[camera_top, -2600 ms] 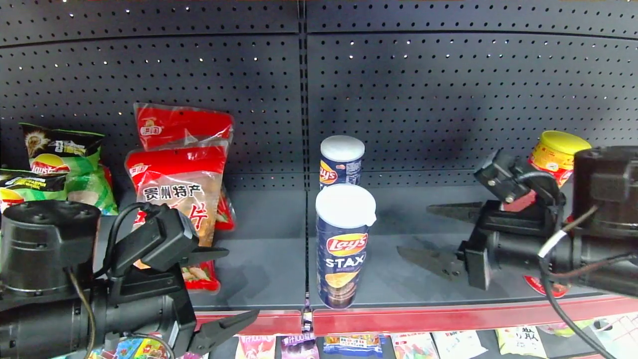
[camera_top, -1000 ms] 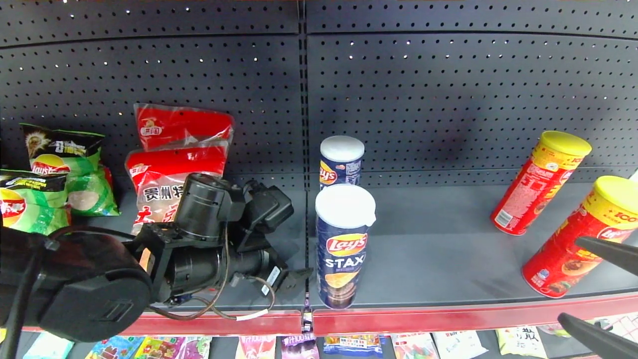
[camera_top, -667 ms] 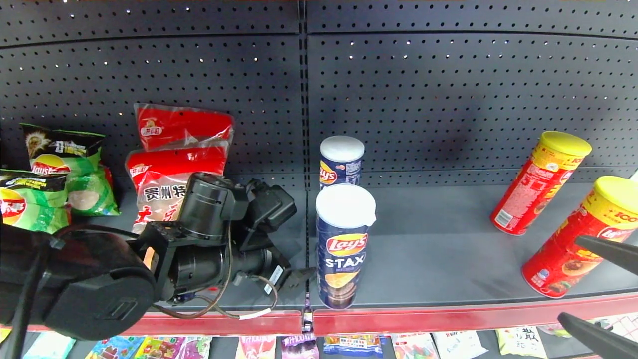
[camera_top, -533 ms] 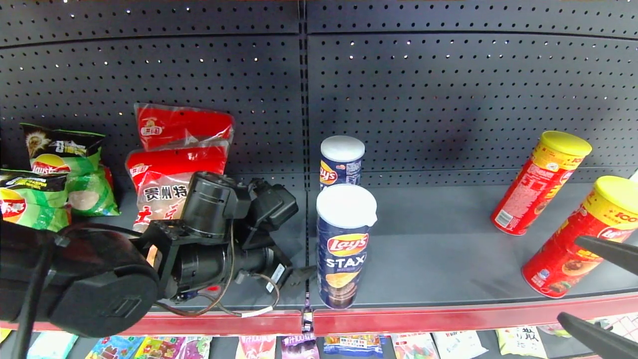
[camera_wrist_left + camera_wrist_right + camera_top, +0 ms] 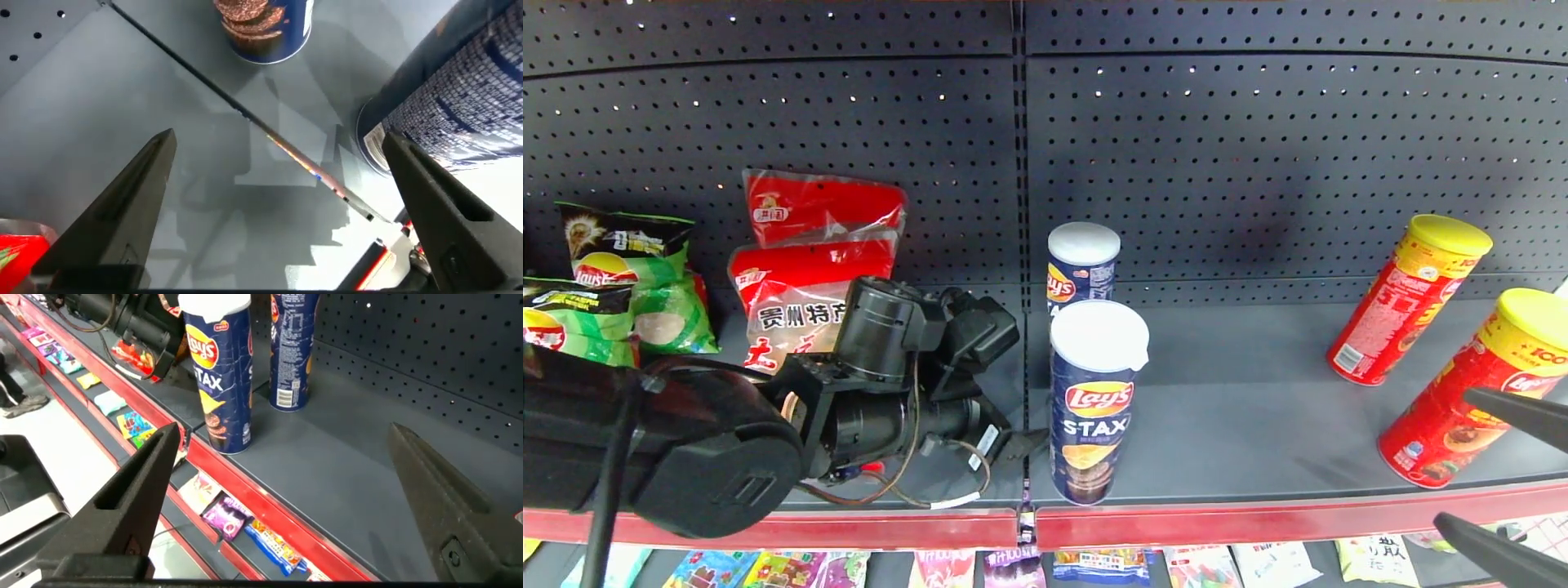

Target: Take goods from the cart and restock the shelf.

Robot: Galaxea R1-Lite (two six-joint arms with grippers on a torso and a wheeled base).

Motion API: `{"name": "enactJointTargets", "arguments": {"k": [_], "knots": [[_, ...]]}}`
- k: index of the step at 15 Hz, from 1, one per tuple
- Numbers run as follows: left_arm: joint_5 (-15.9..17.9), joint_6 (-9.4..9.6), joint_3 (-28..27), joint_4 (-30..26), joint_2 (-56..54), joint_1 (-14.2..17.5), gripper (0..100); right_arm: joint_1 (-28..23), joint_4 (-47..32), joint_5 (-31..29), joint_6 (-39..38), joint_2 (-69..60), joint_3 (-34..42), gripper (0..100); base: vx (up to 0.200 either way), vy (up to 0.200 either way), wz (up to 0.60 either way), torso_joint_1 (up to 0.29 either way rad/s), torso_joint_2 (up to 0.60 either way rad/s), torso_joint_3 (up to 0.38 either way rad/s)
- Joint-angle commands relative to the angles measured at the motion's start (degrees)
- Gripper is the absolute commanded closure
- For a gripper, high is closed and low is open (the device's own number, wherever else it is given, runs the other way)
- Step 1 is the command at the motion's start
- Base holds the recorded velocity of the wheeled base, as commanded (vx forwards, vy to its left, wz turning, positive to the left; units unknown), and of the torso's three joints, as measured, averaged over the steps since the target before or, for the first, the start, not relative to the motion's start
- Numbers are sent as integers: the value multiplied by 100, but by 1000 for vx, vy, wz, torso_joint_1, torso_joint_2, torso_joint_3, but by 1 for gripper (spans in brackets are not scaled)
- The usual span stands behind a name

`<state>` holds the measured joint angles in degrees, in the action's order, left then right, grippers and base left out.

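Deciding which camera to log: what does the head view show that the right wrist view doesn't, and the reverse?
Only the head view: two yellow canister lids and green snack bags at the shelf's left. Only the right wrist view: pale floor before the shelf. Both: the front blue canister, the rear blue canister and the red shelf edge.

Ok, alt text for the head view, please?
The robot's left hand is low over a grey shelf, close beside the front of two blue chip cans. Snack bags stand at left, two yellow-lidded red cans at right.
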<state>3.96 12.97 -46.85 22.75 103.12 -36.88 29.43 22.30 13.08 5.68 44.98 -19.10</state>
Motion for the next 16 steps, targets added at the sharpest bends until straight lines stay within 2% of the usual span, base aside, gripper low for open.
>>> {"name": "enactJointTargets", "arguments": {"k": [1, 4, 7, 12, 15, 16], "knots": [[-1, -5, 176, 10, -108, 14, 0, 2, 3, 2, 3, 28, 12, 0, 0, 0, 0, 0, 0, 0], [-9, -14, 879, 19, -609, 49, 0, 28, -76, 28, 3, 283, 12, 0, 0, 0, 0, 0, 0, 0], [-71, -40, 1301, 2, -1215, 181, 0, 45, -129, 28, 12, 1399, -349, 0, 0, 0, 0, 0, 0, 0], [-519, -418, 2268, -148, -2604, 277, 0, 485, -129, -174, 56, 3008, -612, 0, 0, 0, 0, 0, 0, 0], [-554, -427, 2356, -710, -3334, 357, 0, 599, -120, -385, 65, 3596, -665, 0, 0, 0, 0, 0, 0, 0], [-554, -471, 2373, -745, -3439, 392, 0, 599, -120, -385, 65, 3737, -726, 0, 0, 0, 0, 0, 0, 0]]}}
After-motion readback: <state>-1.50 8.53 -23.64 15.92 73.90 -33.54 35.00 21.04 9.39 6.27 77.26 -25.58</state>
